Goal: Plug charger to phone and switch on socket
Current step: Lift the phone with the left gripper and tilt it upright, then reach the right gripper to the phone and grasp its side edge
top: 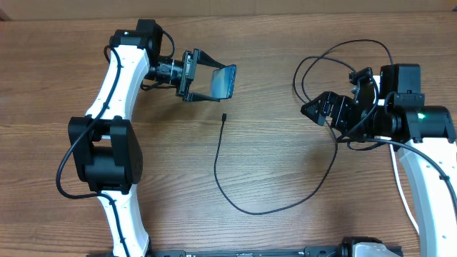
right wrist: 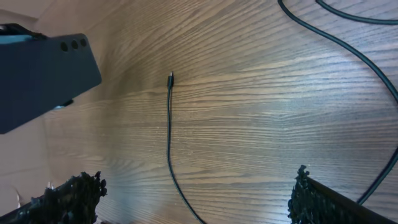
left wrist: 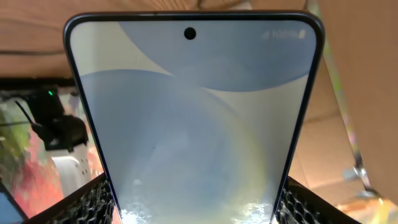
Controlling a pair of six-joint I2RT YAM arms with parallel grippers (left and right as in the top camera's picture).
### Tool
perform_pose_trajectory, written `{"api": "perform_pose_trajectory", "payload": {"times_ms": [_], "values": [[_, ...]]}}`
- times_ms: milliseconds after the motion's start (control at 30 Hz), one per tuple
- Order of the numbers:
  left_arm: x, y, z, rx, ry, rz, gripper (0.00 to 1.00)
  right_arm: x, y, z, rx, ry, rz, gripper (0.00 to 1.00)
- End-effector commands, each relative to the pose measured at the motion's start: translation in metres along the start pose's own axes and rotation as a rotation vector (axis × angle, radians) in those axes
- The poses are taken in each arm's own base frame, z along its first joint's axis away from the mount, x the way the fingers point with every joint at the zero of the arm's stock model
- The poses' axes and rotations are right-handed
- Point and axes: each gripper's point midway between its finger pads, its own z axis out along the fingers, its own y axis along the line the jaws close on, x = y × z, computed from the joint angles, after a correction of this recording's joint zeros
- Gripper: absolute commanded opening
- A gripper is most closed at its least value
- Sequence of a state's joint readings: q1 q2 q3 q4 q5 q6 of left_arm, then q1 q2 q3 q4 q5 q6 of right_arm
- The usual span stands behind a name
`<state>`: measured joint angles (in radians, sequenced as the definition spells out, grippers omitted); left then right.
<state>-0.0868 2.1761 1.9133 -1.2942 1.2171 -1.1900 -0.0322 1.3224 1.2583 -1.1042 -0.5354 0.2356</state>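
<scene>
My left gripper (top: 194, 76) is shut on the phone (top: 223, 83) and holds it tilted above the table. In the left wrist view the phone's pale blue screen (left wrist: 193, 118) fills the frame between the fingers of the left gripper (left wrist: 196, 208). The charger's thin black cable (top: 218, 160) lies on the table, and its connector tip (top: 223, 116) is just below the phone. The cable curves right and loops round my right arm, so its plug end is hidden. My right gripper (top: 319, 108) is open and empty. In the right wrist view it (right wrist: 196, 193) looks down on the cable (right wrist: 168, 134) and the tip (right wrist: 170, 78). The socket is out of view.
The wooden table (top: 285, 171) carries the cable across its middle and in loops (top: 321, 57) near my right arm. The phone's dark back (right wrist: 43, 74) shows at the upper left of the right wrist view.
</scene>
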Motion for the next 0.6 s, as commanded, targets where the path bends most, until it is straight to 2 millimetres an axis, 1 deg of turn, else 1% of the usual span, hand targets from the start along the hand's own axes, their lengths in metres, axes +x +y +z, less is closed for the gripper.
{"api": "perform_pose_trajectory", "payload": {"times_ms": [0,100,233,400,567], "values": [[-0.009,0.002,0.002,-0.046,-0.114,-0.009,0.70,-0.006,0.005,-0.003,-0.016,-0.020,-0.008,1.00],[-0.029,0.012,0.003,-0.103,-0.249,-0.032,0.70,-0.009,0.005,-0.002,-0.019,-0.028,0.016,1.00],[-0.048,0.022,0.004,-0.164,-0.391,-0.052,0.69,-0.013,0.009,0.001,-0.036,-0.032,0.026,1.00],[-0.059,0.028,0.005,-0.200,-0.487,-0.084,0.69,-0.015,0.017,0.014,-0.056,-0.018,-0.010,1.00],[-0.061,0.032,0.008,-0.216,-0.525,-0.111,0.69,-0.015,0.030,0.039,-0.088,0.029,0.013,1.00]]}}
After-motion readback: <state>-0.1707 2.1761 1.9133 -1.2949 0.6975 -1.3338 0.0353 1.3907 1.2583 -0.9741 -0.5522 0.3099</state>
